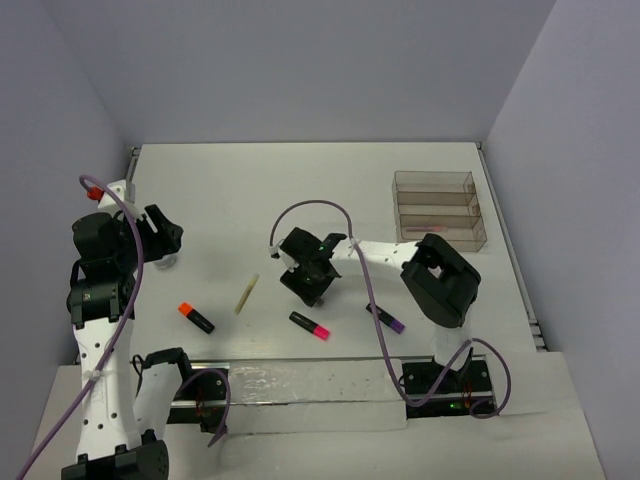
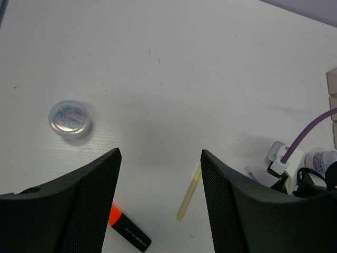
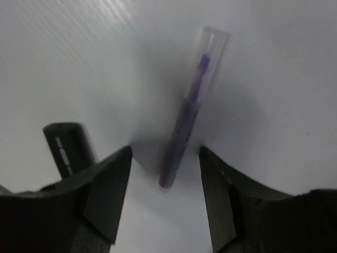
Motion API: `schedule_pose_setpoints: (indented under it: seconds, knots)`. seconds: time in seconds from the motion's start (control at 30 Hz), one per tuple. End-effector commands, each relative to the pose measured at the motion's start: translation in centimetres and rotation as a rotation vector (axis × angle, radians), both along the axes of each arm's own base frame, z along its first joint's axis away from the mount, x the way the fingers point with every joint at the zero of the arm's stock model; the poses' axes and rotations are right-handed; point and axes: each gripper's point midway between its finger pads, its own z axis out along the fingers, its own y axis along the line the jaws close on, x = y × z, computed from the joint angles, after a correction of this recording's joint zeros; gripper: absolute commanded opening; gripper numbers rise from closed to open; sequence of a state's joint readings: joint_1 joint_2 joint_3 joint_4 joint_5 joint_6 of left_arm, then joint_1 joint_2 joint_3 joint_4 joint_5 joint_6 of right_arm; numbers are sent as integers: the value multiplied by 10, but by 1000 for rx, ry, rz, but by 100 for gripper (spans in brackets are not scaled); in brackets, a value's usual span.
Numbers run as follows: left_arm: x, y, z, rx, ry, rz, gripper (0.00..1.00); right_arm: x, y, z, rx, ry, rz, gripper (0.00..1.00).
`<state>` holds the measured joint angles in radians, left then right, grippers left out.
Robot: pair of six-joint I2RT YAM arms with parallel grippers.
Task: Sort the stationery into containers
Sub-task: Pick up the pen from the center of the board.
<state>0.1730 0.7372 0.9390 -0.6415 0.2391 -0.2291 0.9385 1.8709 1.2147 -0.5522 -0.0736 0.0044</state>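
right gripper [image 3: 164,155]: spread wide, low over the table [image 1: 300,190], pinching nothing.
marker [image 3: 188,113]: lilac with a clear cap, flat on the table; near end between the two fingers, seemingly touching neither; capped end pointing away from the gripper.
black barrel [image 3: 67,147]: just outside one finger in the wrist view; cap hidden.
pink highlighter [image 1: 310,325]: just on the near side of the right gripper in the top view.
purple highlighter [image 1: 386,319]: near, toward the right arm's base.
tray [image 1: 437,210]: far right of the table, well apart from the right gripper; faint reddish streak inside, compartment unclear.
left gripper [image 2: 159,154]: spread, empty, above the table at the left edge.
stick [image 2: 188,198]: pale, flat on the table, just beside the inner edge of one finger.
orange highlighter [image 2: 129,230]: by the other finger, partly hidden behind it.
round piece [image 2: 70,119]: ahead of the fingers and off to the side, apart from both.
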Motion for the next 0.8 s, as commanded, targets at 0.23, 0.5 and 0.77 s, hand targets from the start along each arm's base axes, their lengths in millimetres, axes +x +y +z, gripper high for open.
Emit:
schedule_pose_setpoints:
  seconds: [0.23, 0.5, 0.77]
  knots:
    - [4, 6, 6, -2, -25, 34, 69, 14, 9, -10, -20, -40, -52, 0]
    - [7, 4, 3, -4, -25, 21, 69, 61, 17, 123, 244, -353, -118, 0]
    - [10, 2, 1, -6, -28, 4, 68, 180, -111, 234, 879, -154, -1029, 0]
